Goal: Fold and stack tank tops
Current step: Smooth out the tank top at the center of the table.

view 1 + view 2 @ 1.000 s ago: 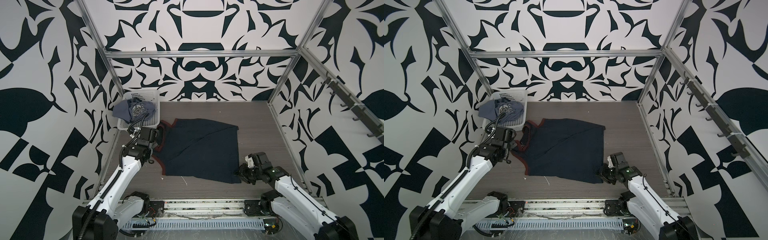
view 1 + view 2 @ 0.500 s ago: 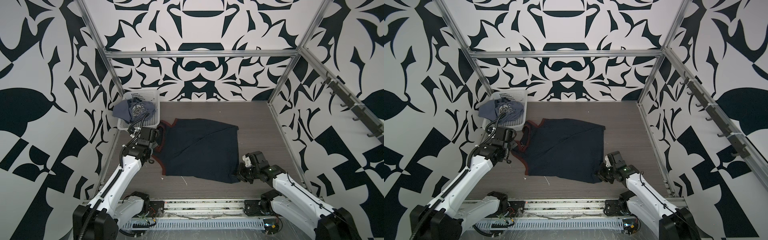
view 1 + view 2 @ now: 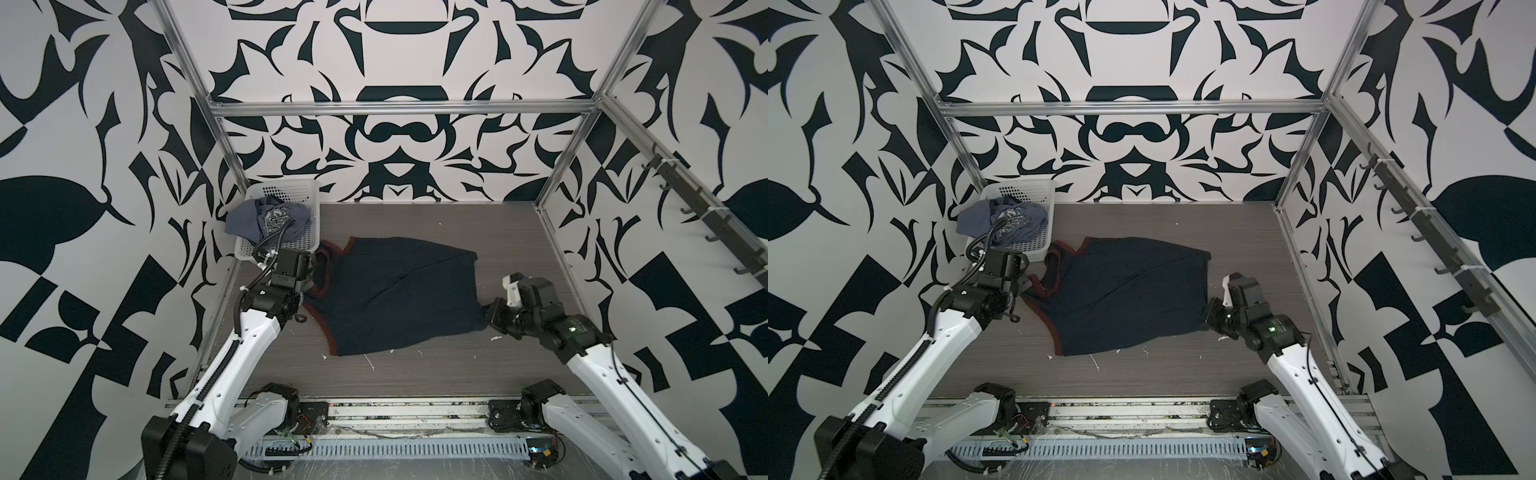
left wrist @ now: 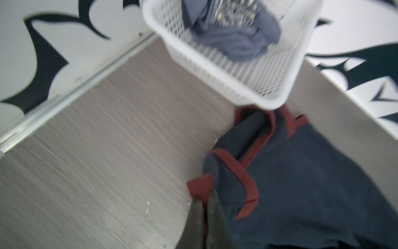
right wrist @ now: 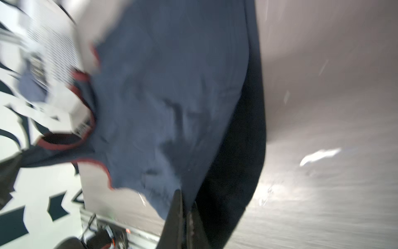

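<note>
The navy tank top is clenched at strap by left end effector, at hem by right end effector

Navy top — matt cloth; basket — plastic

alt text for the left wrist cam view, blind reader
The left tool, shut, pinches a maroon-trimmed strap of the navy tank top lying on the grey wood-grain table. Just beyond the strap stands a white perforated basket holding a crumpled grey-blue top. The image is slightly blurred.
</note>
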